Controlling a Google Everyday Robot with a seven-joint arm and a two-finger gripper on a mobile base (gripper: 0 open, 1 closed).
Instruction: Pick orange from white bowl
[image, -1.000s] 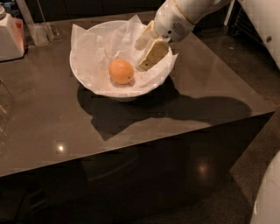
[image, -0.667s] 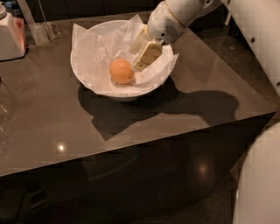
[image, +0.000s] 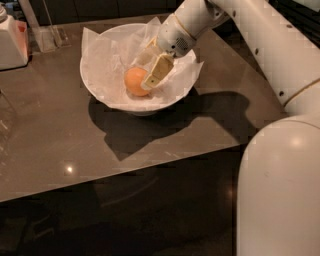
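The robot's two-finger gripper (image: 145, 75) reaches down into a large, wide white bowl (image: 116, 103) standing on the far half of a glossy dark-brown table (image: 60, 145). Its cream-coloured fingers (image: 159, 70) are spread apart rather than clenched. The nearer finger's tip lies against the right side of a small, round orange fruit (image: 133, 82), while the farther finger sits just behind it. The orange rests in the bottom of the bowl, a little left of centre, on a lining of crumpled white paper (image: 107, 55) whose corners stick up over the rim at the far left and at the right. Whether the farther finger touches the fruit cannot be told, and the orange is not lifted off the paper.

The white jointed arm (image: 240, 25) slopes down into the bowl from the far right, and the robot's rounded white body (image: 280, 190) fills the near right corner of the scene. Bowl and arm throw a broad dark shadow (image: 150, 132) across the tabletop toward the near side and to the right. At the far left edge of the table stands a white boxy appliance (image: 11, 42). Just beside it, to the right, is a small clear container (image: 47, 37), well apart from the bowl.
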